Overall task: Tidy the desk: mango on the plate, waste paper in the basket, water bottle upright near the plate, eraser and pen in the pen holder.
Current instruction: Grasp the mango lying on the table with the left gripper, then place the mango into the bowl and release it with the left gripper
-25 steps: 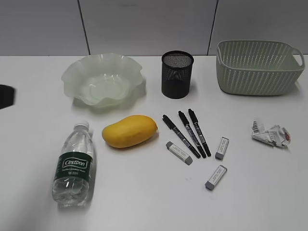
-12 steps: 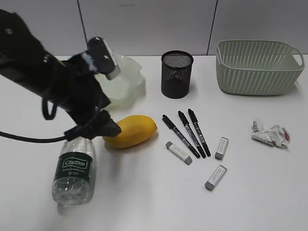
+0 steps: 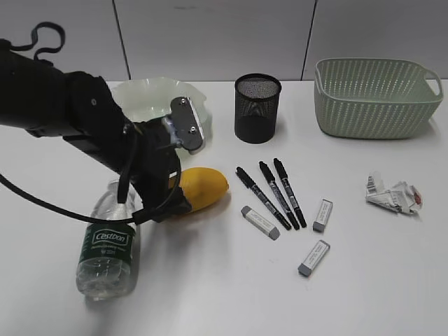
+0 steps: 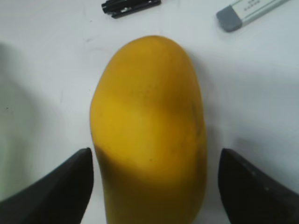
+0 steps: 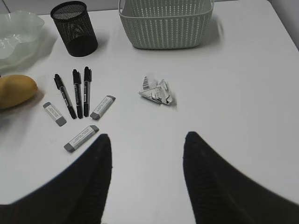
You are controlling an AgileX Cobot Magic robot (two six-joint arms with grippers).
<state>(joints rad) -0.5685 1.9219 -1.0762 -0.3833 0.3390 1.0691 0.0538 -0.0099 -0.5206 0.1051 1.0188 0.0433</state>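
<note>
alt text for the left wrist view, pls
The open left end effector straddles a yellow mango lying on the white desk, one dark fingertip on each side, neither clearly touching it. Black pen tips and a grey-ended eraser show at the top edge.

On the bench, the plate stands back left, the pen holder to its right, the basket back right; the mango lies before the plate, the water bottle lying front left; three pens and three erasers lie right of the mango; the waste paper lies before the basket.
</note>
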